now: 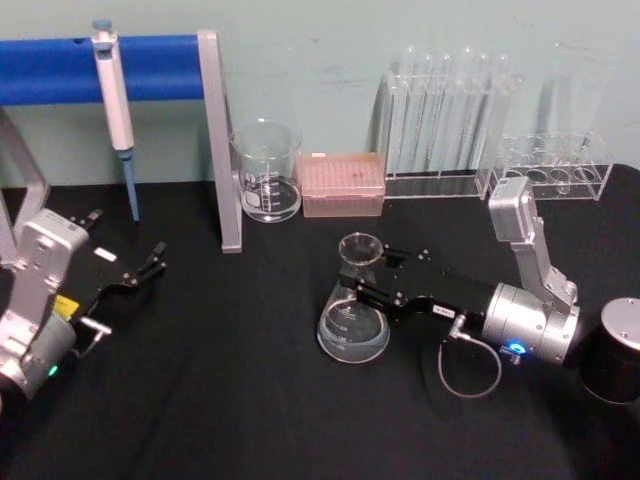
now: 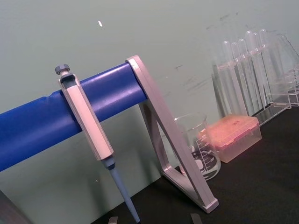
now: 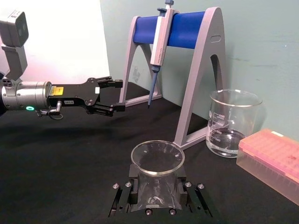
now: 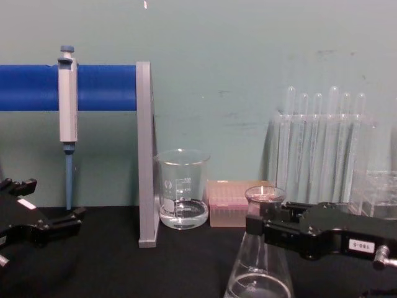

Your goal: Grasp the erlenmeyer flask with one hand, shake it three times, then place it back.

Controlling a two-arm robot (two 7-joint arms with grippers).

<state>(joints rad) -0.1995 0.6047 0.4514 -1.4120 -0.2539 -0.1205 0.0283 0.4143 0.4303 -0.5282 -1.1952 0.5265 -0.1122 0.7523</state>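
Around flask (image 1: pixel 352 335) neck, horizontal end effector (image 1: pixel 364 276).

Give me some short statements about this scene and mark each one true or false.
1. The right gripper is closed on the neck of the erlenmeyer flask. True.
2. The flask lies on its side. False: it stands upright on the black table.
3. The left gripper holds the pipette. False: it is open and empty; the pipette hangs on the blue stand.
4. The beaker stands beside the pink tip box. True.
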